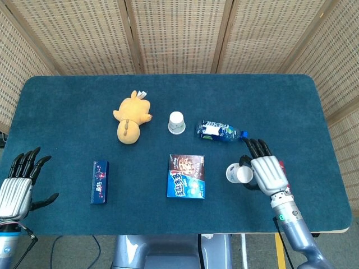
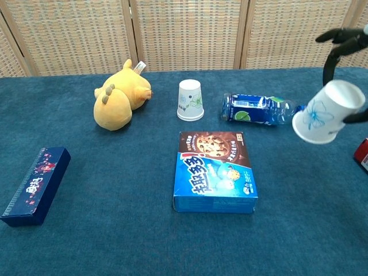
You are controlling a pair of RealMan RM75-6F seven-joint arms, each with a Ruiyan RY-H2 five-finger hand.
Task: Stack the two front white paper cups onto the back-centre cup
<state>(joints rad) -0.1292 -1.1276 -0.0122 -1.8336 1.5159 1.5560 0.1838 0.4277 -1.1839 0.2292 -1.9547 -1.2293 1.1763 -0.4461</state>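
Right hand (image 1: 268,174) grips a white paper cup (image 2: 327,112) with a blue flower print, held tilted above the table (image 1: 314,112), its open rim toward the cookie box (image 2: 214,171); its inside is not visible. The back-centre cup (image 2: 190,100), white with a green motif, stands upside down between the yellow plush toy (image 2: 119,96) and the lying water bottle (image 2: 259,109). Left hand (image 1: 18,185) rests with fingers spread, holding nothing, near the front-left table edge.

Both hands have ribbed silver-white backs and black fingers. The right hand (image 1: 265,172) joins a grey-blue metallic forearm (image 1: 297,235) through a pale wrist collar. A thin cable hangs below the left hand (image 1: 15,189).
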